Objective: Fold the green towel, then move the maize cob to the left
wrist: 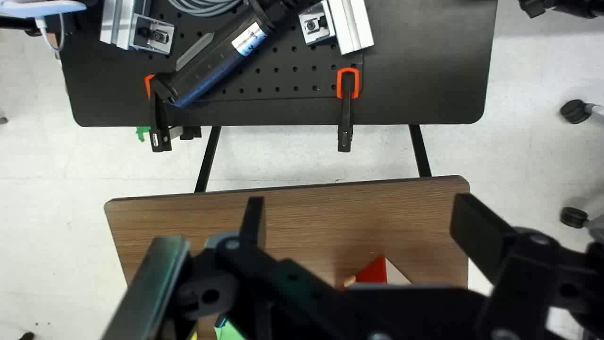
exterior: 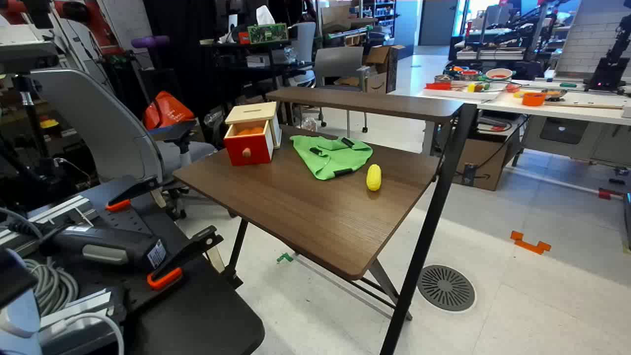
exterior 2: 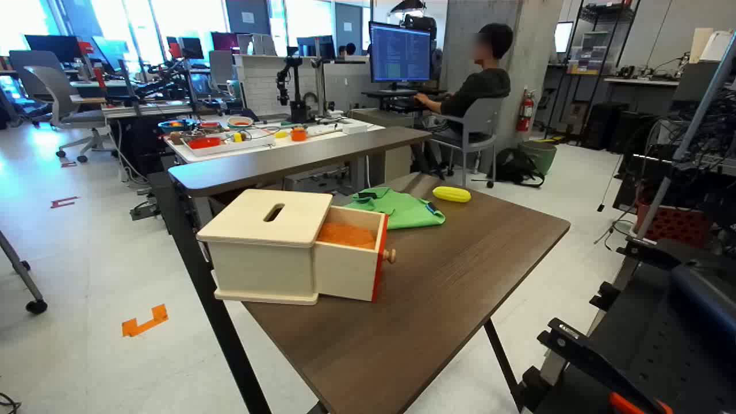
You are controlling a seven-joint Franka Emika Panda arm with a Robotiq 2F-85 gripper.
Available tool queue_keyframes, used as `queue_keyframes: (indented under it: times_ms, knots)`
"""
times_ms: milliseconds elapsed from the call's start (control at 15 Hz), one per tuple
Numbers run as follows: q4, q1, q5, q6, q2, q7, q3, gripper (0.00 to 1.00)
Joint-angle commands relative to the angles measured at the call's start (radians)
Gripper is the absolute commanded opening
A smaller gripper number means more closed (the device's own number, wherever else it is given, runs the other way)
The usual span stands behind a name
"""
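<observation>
In exterior view, left to right on table (exterior: 296, 209): box (exterior: 246, 116), towel (exterior: 333, 155), cob (exterior: 374, 178). Cob near towel, apart from it, farther forward. Drawer (exterior: 259, 154) partly out of box, toward front. Shelf (exterior: 365, 104) raised along table's far side, behind towel and cob. Bench (exterior: 207, 305) before table, at left. Chair (exterior: 101, 125) behind bench, left of table. Wrist view: floor (wrist: 292, 153) between bench and table.

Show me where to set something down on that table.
Bare: the broad strip of brown table between the edge facing the black bench and the wooden drawer box, green towel and maize cob; a smaller patch between cob and the nearer table end. Crowded: toward the raised shelf, where box and towel sit close.
</observation>
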Motion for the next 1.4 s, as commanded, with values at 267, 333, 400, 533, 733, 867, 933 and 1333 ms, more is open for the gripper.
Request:
queue_keyframes:
  times_ms: [267,333,400,533,733,867,933,1333]
  knots:
    - [0.000,-0.030,-0.008,0.090,0.065,0.062,-0.035,1.00]
    - [-0.008,-0.051,-0.017,0.144,0.084,0.084,-0.041,1.00]
    - [-0.006,-0.067,-0.020,0.184,0.109,0.099,-0.051,1.00]
    - [0.002,-0.101,-0.028,0.277,0.173,0.103,-0.079,1.00]
    - [0.037,-0.153,-0.031,0.434,0.299,0.092,-0.131,1.00]
    - [0.079,-0.177,-0.027,0.528,0.401,0.090,-0.166,1.00]
    - [0.103,-0.184,-0.029,0.564,0.450,0.094,-0.179,1.00]
    - [0.338,-0.176,-0.030,0.785,0.835,0.098,-0.301,1.00]
